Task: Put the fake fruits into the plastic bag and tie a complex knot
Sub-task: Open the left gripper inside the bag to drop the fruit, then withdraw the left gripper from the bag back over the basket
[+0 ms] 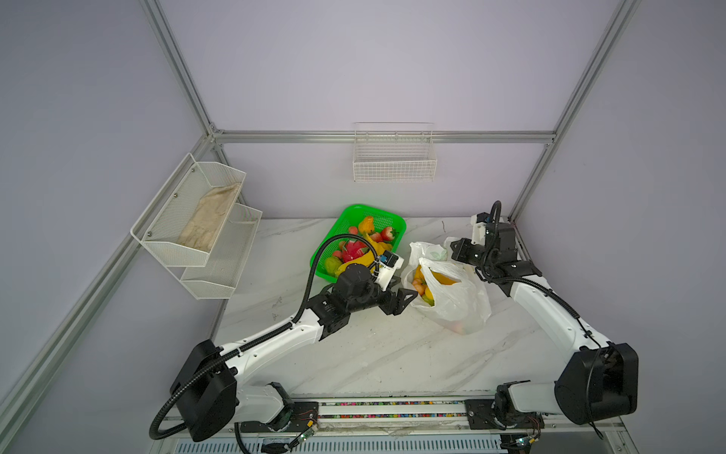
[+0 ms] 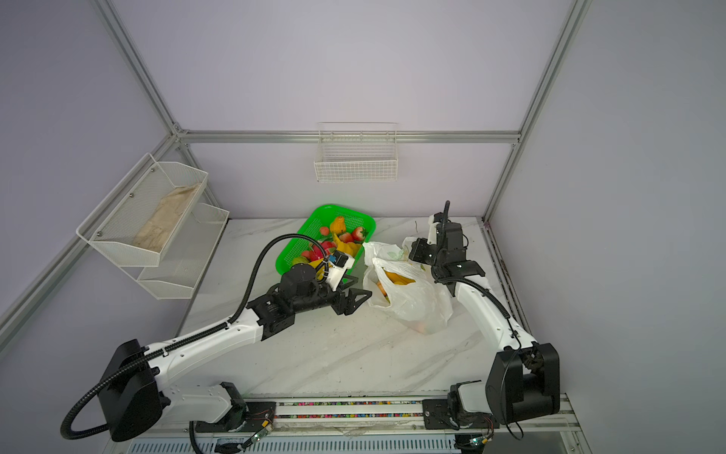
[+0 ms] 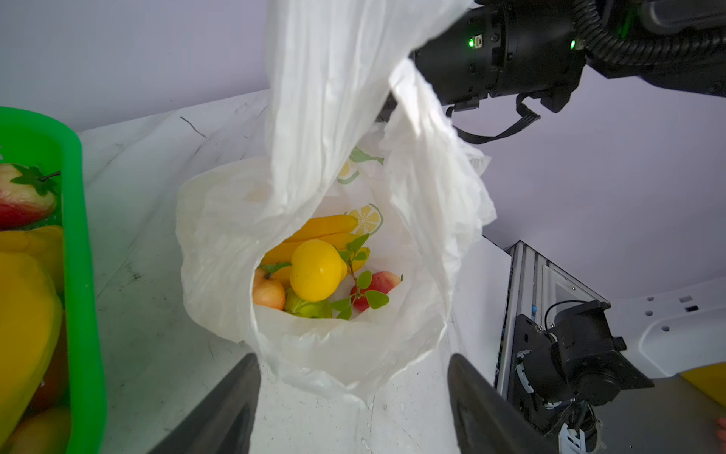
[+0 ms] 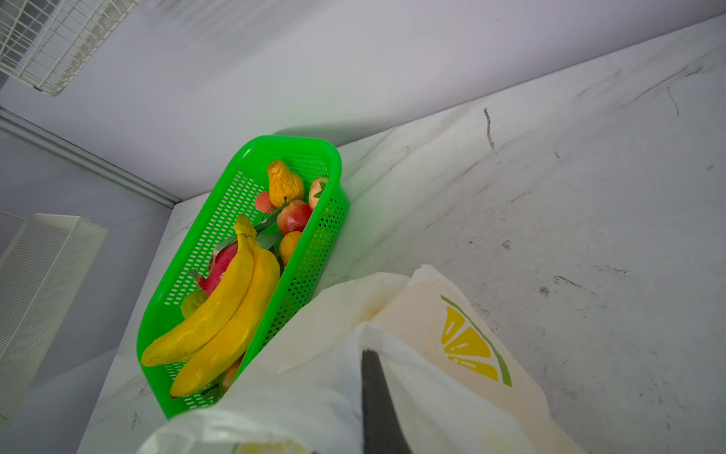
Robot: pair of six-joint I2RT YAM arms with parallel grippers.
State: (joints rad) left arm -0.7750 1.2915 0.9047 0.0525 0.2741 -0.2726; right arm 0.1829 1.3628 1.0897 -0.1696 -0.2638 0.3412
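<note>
so the bag [image 1: 455, 302] sits just beside the basket [image 1: 353, 214], some fruits [image 3: 316, 271] inside. right hand [image 4: 366, 357] pinches its rim up, left hand [image 3: 351, 359] wide open, empty. reckon if that thin plastic slips, the mouth flops shut

Crinkly translucent plastic bag [image 3: 220, 251], glossy fruits [image 3: 316, 271], matt marbled tabletop [image 1: 373, 353]

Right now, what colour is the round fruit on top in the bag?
Yellow. The round fruit in the bag shows best in the left wrist view.
</note>
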